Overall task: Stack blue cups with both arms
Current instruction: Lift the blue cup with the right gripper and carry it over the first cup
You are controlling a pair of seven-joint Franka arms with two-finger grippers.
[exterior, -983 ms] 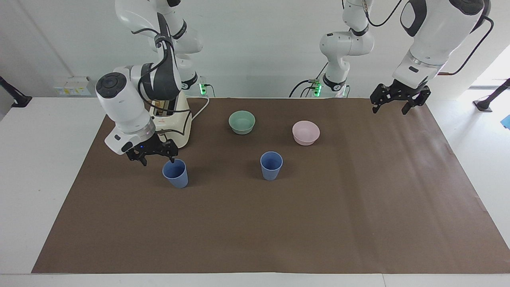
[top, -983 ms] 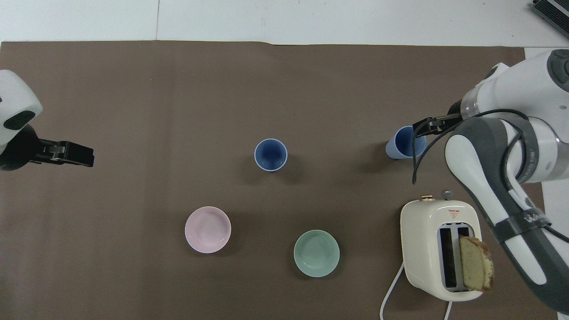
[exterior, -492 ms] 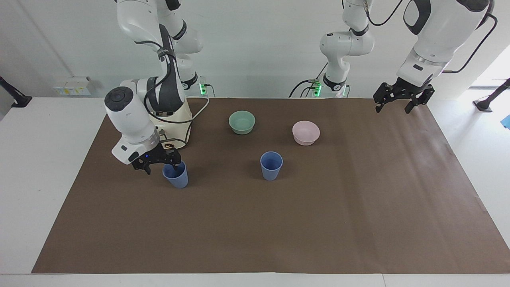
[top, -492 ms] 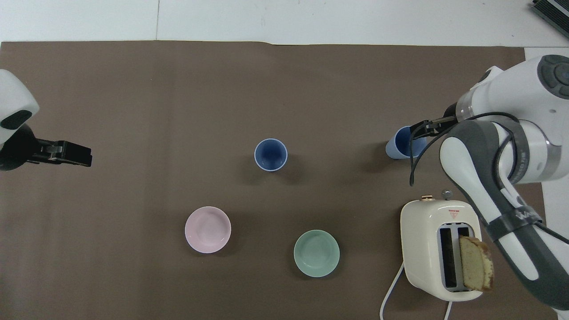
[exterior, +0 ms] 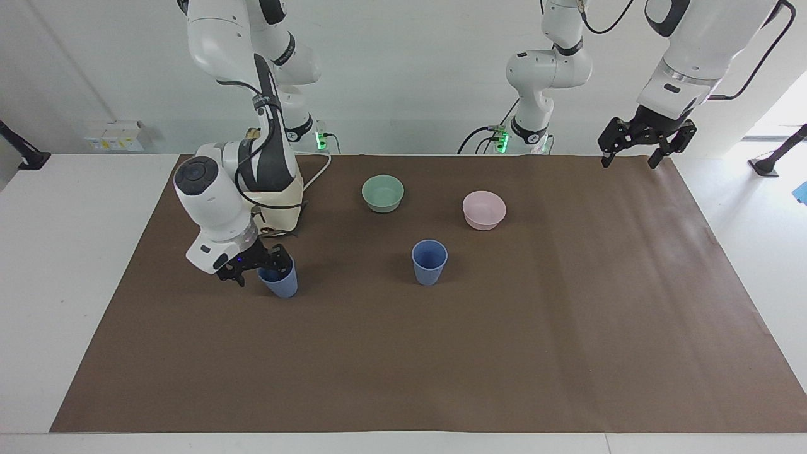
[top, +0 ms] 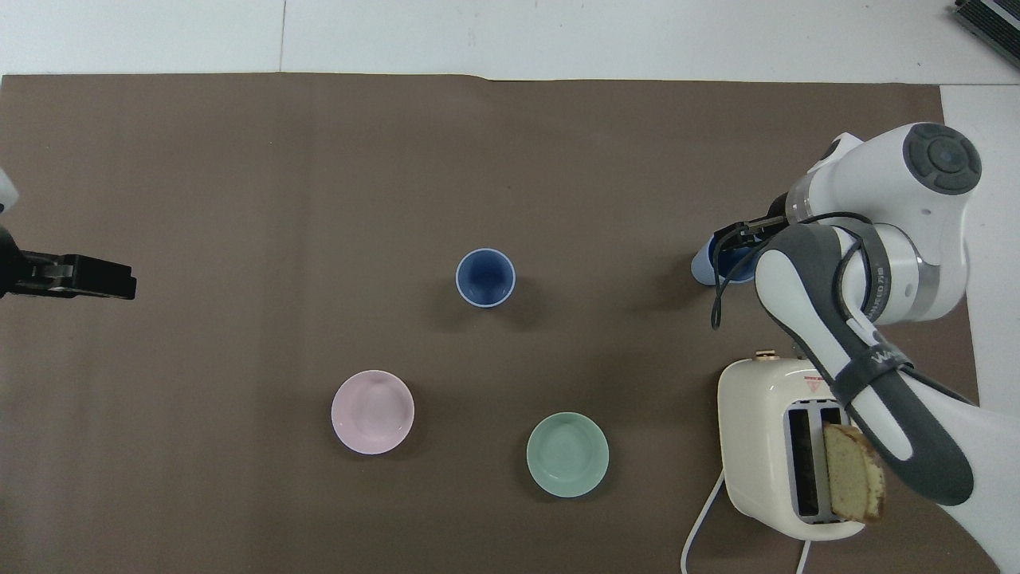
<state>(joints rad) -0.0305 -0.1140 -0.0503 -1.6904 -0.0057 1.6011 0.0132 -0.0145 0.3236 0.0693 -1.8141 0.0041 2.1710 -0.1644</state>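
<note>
Two blue cups stand upright and well apart on the brown mat, so nothing is stacked yet. One cup [exterior: 429, 261] sits mid-table, farther from us than the pink bowl [exterior: 483, 209] and green bowl [exterior: 383, 193]. The other cup [exterior: 278, 280] stands toward our right arm's end, farther out than the toaster [top: 785, 446].

Over the last second our right gripper [exterior: 255, 267] has come down from just above that cup's rim until one finger is inside the cup and the other outside, straddling the wall on the side away from the middle cup. The fingers have begun to draw together, but we cannot tell whether they already pinch the wall; the cup has not left the mat. We judge the grasp to be under way, with the lift and the carry to the middle cup yet to come.

Our left gripper [exterior: 647, 135] has meanwhile risen and pulled back over the mat's edge at its own end; it hangs released and holds nothing. That arm waits, leaving the middle cup unattended for now.
</note>
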